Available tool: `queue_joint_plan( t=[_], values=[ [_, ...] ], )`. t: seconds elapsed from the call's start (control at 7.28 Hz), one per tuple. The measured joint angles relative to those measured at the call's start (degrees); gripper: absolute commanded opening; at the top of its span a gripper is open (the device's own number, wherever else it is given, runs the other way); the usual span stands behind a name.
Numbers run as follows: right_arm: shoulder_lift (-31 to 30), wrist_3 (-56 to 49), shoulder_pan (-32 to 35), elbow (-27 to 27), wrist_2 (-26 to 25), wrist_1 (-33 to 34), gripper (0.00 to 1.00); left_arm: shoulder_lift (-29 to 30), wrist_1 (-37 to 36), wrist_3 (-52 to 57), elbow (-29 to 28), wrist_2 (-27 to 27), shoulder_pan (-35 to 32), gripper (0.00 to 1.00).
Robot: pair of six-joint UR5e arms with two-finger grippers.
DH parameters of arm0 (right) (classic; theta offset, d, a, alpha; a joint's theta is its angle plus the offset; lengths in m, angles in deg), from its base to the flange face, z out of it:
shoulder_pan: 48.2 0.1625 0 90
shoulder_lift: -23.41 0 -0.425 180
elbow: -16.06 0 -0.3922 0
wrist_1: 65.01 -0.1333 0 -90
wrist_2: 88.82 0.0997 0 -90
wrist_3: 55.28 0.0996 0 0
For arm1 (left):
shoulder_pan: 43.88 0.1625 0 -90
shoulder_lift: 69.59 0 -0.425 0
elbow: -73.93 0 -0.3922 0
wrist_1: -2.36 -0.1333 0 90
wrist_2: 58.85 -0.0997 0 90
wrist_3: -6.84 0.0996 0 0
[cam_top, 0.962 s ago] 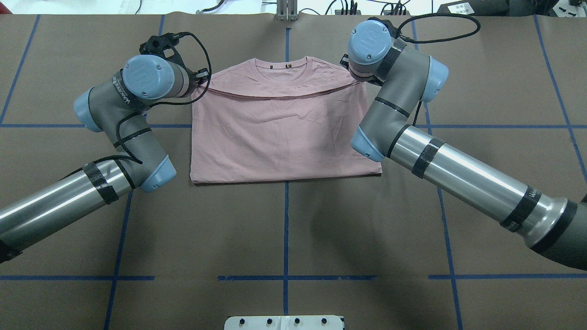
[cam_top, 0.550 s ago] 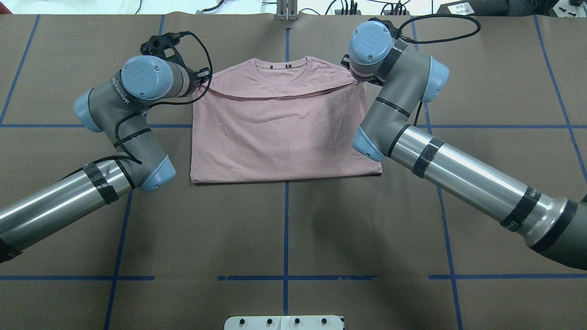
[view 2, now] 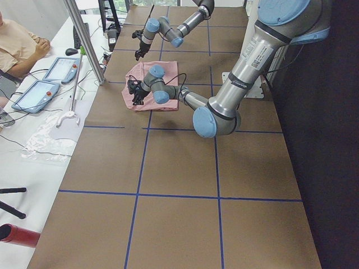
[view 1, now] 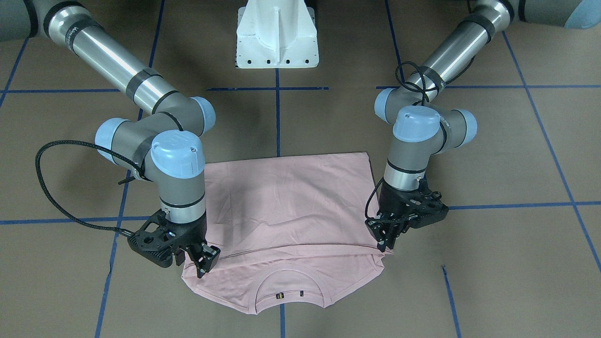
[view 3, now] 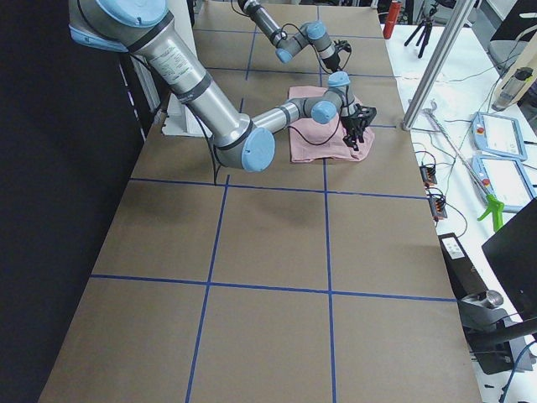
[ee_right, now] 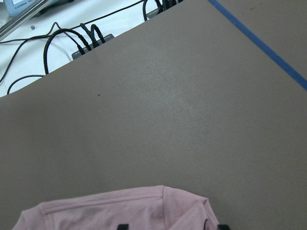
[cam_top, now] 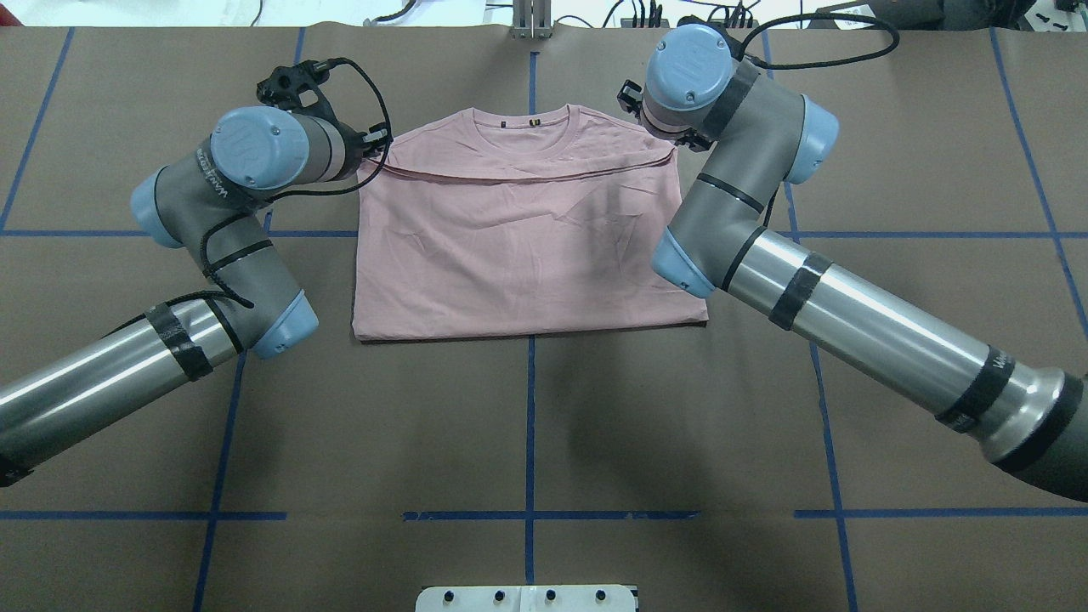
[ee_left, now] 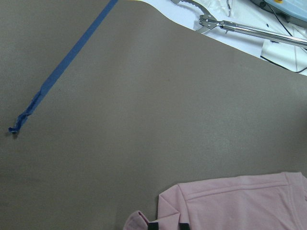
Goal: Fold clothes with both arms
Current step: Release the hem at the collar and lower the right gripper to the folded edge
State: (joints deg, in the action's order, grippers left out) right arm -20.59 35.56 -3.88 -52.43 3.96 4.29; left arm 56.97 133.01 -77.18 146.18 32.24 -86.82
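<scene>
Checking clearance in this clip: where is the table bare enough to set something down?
Bare: the table strip between the pink T-shirt and the white pedestal base. Crowded: the shirt's collar end, left gripper and right gripper at its corners.

Reached in with the left arm (cam_top: 221,255) and the right arm (cam_top: 850,314) from opposite sides, elbows bent, wrists tilted well off straight down. Held the left gripper (view 1: 386,243) low, jaws only narrowly parted in the wrist view. Held the right gripper (view 1: 205,266) equally low, jaws spread wide apart.
</scene>
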Motion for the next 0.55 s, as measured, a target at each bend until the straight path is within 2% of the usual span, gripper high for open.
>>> queue_joint_plan(
  t=[0.41, 0.55],
  values=[
    [-19.2, 6.6, -4.9, -23.7, 0.5, 0.3, 0.85, -2.9, 0.8, -0.5, 6.4, 5.1, -0.2, 0.34],
    [-23.5, 10.9, -7.4, -27.5, 0.6, 0.1, 0.84, -3.1, 0.9, -0.5, 6.9, 5.3, -0.1, 0.35]
  ],
)
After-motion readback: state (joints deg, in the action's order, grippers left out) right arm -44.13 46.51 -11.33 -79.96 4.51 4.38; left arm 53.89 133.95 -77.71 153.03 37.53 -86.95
